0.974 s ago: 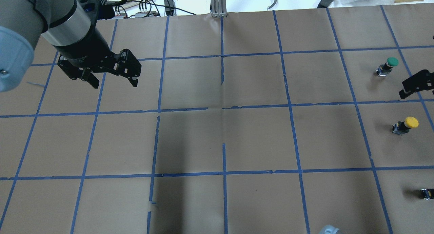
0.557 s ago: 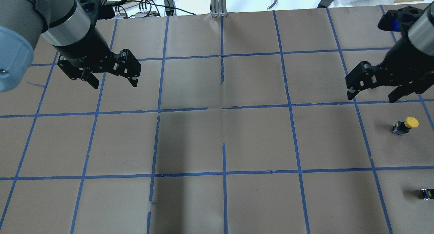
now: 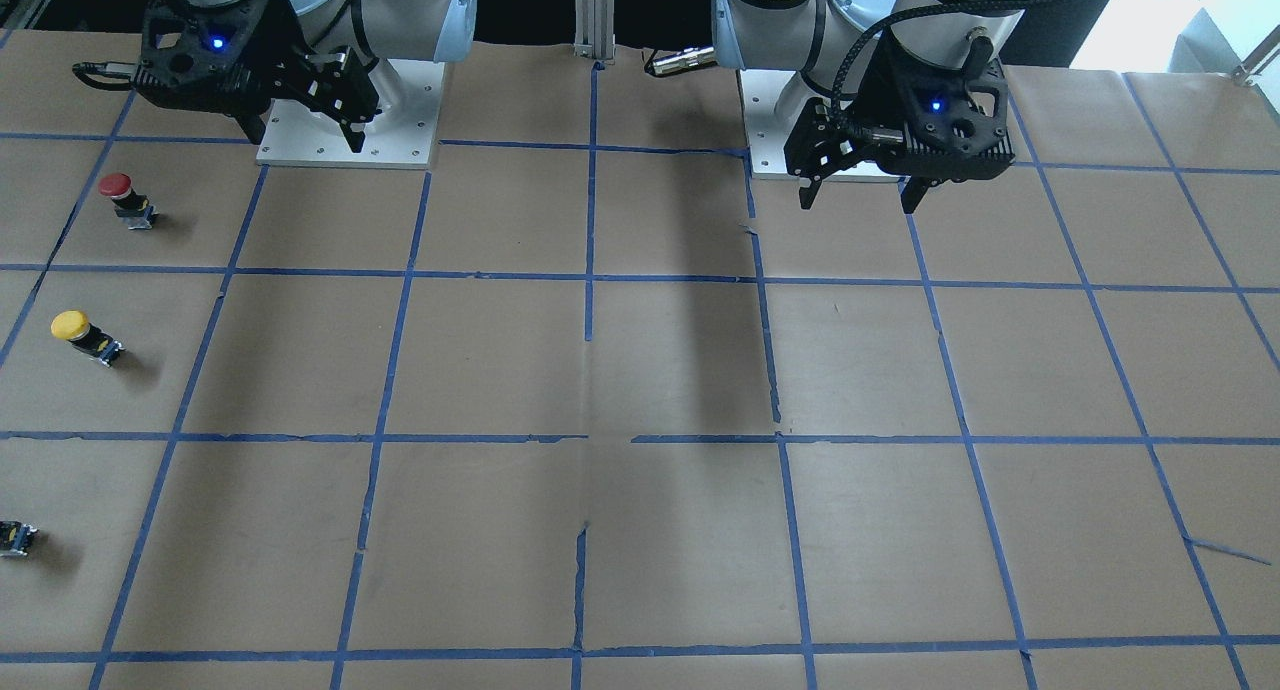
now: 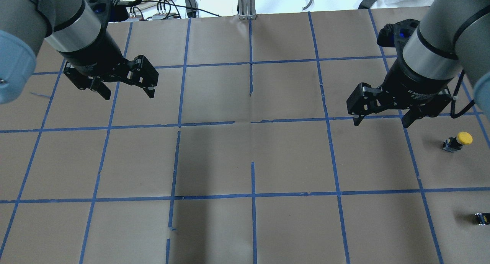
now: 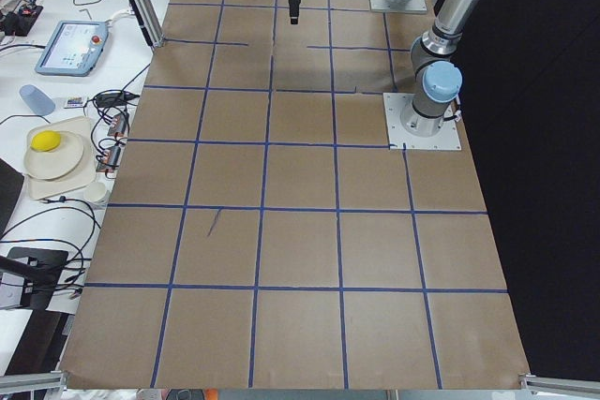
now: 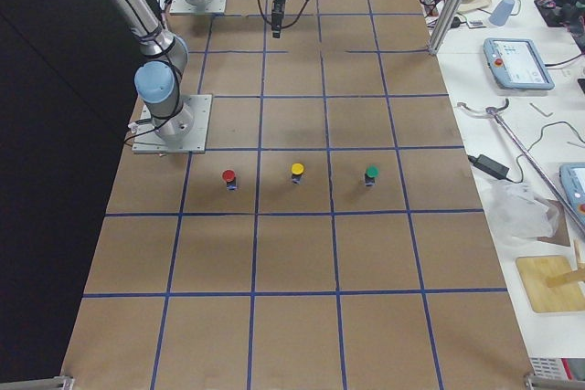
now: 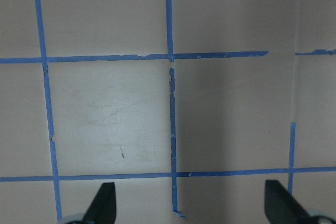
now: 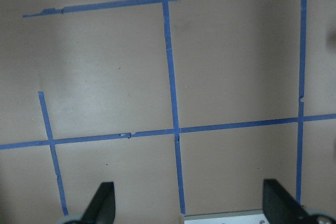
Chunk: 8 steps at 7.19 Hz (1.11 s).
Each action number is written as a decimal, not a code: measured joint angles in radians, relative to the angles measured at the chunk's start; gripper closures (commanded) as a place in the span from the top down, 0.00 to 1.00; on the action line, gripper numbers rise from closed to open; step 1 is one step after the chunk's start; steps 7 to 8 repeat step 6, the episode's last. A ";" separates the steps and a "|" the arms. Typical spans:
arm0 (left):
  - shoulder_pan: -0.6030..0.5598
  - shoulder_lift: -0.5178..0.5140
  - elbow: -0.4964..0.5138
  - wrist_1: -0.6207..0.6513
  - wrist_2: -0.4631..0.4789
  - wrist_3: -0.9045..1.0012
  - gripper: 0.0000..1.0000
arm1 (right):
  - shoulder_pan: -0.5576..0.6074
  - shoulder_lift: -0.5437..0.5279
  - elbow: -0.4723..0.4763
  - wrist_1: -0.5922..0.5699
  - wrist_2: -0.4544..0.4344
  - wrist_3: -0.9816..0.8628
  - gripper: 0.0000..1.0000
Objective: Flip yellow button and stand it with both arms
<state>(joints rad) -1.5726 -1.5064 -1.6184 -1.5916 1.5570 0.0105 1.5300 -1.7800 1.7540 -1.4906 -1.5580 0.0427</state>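
Observation:
The yellow button (image 4: 458, 141) stands cap up on the brown paper near the table's right edge. It also shows in the front view (image 3: 85, 335) and in the right side view (image 6: 297, 173). My right gripper (image 4: 381, 121) is open and empty. It hangs well above the table, to the left of the button and a little farther back. In the front view it (image 3: 303, 140) is over its own base plate. My left gripper (image 4: 127, 94) is open and empty above the far left squares, far from the button. Both wrist views show only taped paper and, in the right one, a strip of white base plate between the open fingertips (image 7: 107, 199) (image 8: 105, 199).
A red-capped button (image 6: 228, 177) and a green-capped button (image 6: 371, 174) flank the yellow one in a row. A dark button body (image 4: 481, 218) shows at the overhead view's right edge. The right arm's white base plate (image 8: 226, 216) just shows at the bottom edge of its wrist view. Blue tape lines grid the table.
My right arm has swung in from the right edge toward the table's middle and now hides the green button in the overhead view. The left arm has barely moved. The buttons have not moved.

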 measured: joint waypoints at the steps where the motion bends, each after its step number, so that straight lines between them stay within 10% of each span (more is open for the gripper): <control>1: 0.000 0.000 0.000 0.000 0.000 0.000 1.00 | 0.003 0.015 -0.033 0.000 0.001 0.000 1.00; 8: 0.000 0.000 0.000 -0.002 0.000 0.002 1.00 | 0.003 0.045 -0.073 -0.002 0.000 0.002 1.00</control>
